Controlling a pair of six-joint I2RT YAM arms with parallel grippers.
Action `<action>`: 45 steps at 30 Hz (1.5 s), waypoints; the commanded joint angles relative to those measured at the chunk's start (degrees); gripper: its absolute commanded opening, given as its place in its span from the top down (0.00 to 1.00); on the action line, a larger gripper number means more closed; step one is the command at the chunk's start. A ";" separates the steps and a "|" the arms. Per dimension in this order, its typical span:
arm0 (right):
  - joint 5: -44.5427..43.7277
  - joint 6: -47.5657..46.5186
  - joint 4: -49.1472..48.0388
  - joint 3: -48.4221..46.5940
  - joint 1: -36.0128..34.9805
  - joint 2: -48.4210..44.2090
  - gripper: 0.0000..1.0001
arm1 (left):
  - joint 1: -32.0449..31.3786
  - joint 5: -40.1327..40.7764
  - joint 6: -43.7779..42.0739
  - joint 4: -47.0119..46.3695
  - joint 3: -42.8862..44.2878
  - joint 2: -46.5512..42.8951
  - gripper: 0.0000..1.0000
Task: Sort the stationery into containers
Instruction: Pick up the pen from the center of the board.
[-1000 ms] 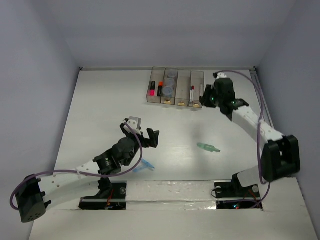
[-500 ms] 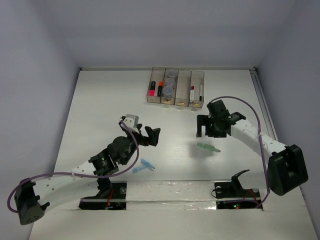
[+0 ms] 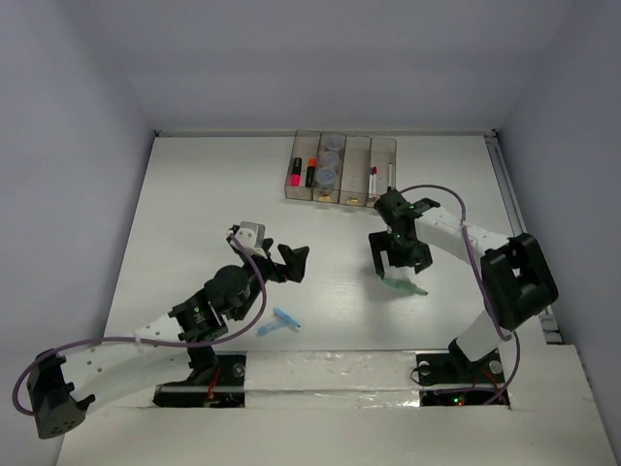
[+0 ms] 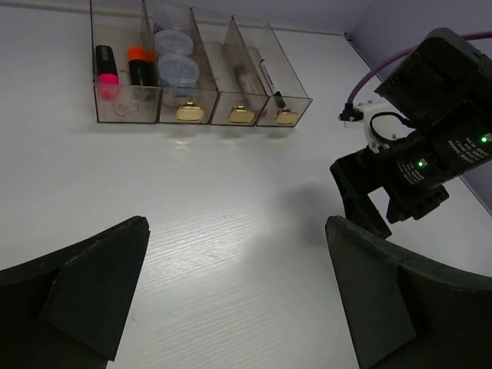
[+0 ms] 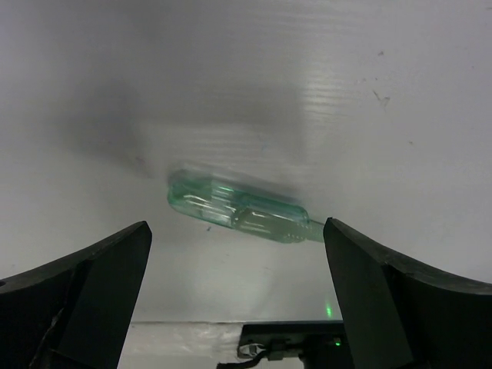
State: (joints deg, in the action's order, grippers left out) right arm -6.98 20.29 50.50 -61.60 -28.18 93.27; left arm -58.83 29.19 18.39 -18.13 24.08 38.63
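I read four joined bins (image 3: 357,149) at the far side: markers (image 4: 105,64) in the leftmost, jars (image 4: 175,71) next, the third empty, and two pens (image 4: 239,74) in the rightmost. The left gripper (image 4: 238,296) and right gripper (image 5: 238,265) both stand released and empty. The green piece (image 5: 244,216) lies on the table (image 3: 213,194) directly under the right one.

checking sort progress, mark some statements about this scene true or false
1. The green piece lies loose on the table. True.
2. The right pincer is shut. False: it is open, over the green piece.
3. The jars sit in the second bin from the left. True.
4. The blue piece is in a bin. False: it lies on the table.
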 commanded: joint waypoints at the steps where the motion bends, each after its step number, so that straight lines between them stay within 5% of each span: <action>1: -1.37 -3.15 5.92 -3.96 -0.12 -2.39 0.00 | 0.20 1.13 -0.99 -1.73 1.33 -0.93 0.01; 20: 3.90 -8.96 4.08 -5.28 -1.35 10.17 0.00 | 0.73 1.66 -1.87 -1.29 0.62 -2.51 0.01; 23: 4.52 -9.04 2.85 -4.40 -1.35 11.31 0.13 | 0.73 1.75 -1.87 -1.21 0.71 -2.60 0.01; 25: 4.61 -8.87 1.36 -3.97 -1.35 11.49 0.40 | 0.73 1.84 -1.87 -1.29 0.71 -2.77 0.01; 29: 5.75 -8.52 -1.54 -4.05 -1.35 11.23 0.71 | 0.73 2.01 -1.87 -1.29 0.88 -2.42 0.01; 33: 6.54 -7.46 -5.49 -4.66 -1.35 10.88 0.84 | 0.73 2.01 -1.87 -1.03 1.06 -2.07 0.01; 45: 16.71 -4.48 -19.55 -6.86 -6.44 3.95 0.99 | 0.73 -1.32 4.54 1.26 1.59 -1.45 0.01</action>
State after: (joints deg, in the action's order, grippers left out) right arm 4.10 14.02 40.88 -66.98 -33.58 102.67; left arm -58.39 29.74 19.73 -16.34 24.08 37.41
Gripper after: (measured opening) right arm 0.311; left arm 0.990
